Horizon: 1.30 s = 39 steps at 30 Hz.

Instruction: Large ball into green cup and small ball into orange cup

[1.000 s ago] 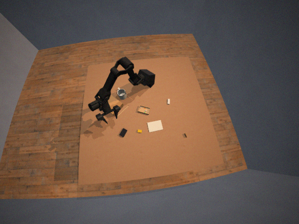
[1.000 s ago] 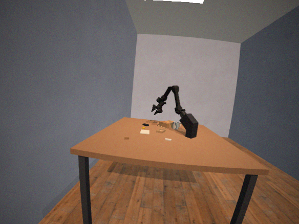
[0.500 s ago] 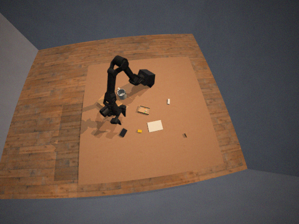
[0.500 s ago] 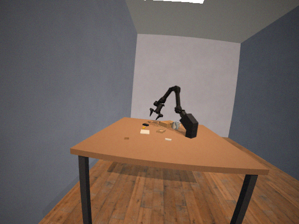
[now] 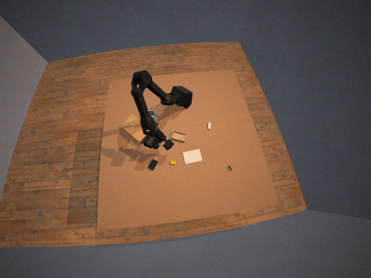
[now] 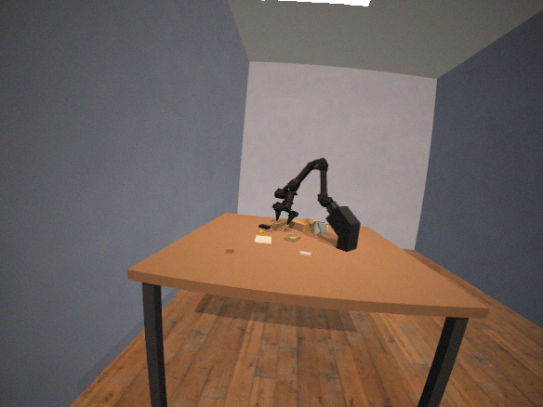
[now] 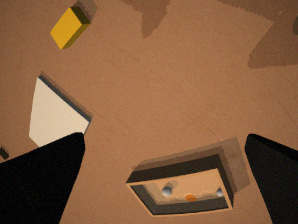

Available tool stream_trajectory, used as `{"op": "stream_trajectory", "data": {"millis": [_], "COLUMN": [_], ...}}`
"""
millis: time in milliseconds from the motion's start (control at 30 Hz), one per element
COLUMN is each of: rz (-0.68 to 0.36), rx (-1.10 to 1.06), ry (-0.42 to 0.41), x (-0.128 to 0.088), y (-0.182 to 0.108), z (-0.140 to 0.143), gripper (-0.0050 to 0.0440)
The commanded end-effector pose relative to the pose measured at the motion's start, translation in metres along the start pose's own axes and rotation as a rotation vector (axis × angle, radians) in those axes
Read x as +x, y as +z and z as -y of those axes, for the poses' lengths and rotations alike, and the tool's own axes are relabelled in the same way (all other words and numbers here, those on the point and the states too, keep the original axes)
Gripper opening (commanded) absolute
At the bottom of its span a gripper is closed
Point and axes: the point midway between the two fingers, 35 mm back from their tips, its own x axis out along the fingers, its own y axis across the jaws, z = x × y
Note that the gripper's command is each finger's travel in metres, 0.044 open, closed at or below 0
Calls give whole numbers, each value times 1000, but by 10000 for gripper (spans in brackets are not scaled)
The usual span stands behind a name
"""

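Single black arm (image 5: 141, 105) on a brown desk (image 6: 260, 274), bent over from its boxy base (image 5: 182, 96). Gripper (image 6: 284, 216) hanging above the desk surface, jaws spread wide, nothing between them. In the wrist view, two dark fingers at the lower corners, far apart, wooden puzzle on the desk between.

Wooden puzzle (image 5: 178, 136) lying flat on the desk, just beside the gripper (image 5: 160, 143) in the top view, not touching it. Wrist view: wooden puzzle (image 7: 186, 185) low in frame between the two fingers, shallow tray with dark walls; one grey ball (image 7: 168, 191) toward its left, an orange spot (image 7: 190, 197) near the middle of the front wall, a second grey ball, partly hidden, at the right end. Cannot tell which ball is which, nor whether either sits in a cup. No green visible inside the tray from the top or wrist view.

Other items on the desk: white flat slab (image 5: 192, 156) near the puzzle; small yellow block (image 5: 173, 162) beside it; black block (image 5: 152, 164) next to that; small white block (image 5: 209, 125) farther off; tiny dark piece (image 5: 229, 168) well apart. Tan box (image 5: 133, 127) and a grey mug (image 6: 319, 228) partly hidden behind the arm.
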Motion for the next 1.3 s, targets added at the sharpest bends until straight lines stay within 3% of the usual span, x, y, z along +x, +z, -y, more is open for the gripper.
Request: {"op": "stream_trajectory", "data": {"millis": [0, 67, 133, 433, 567, 633, 667, 900, 1267], "rz": [-48, -48, -78, -156, -186, -186, -208, -255, -263], "rx": [-269, -269, -490, -1098, -1370, -1370, -1536, -2002, -2055], "ry": [-59, -59, -93, -185, -224, -224, -237, -315, -322], "x": [8, 8, 10, 11, 9, 9, 8, 2, 9], "y": [-26, -26, -42, -83, -97, -97, -100, -117, -117], "z": [-1, -1, -3, -2, -1, -1, -1, 1, 3], "gripper": [440, 440, 440, 440, 440, 440, 440, 440, 440]}}
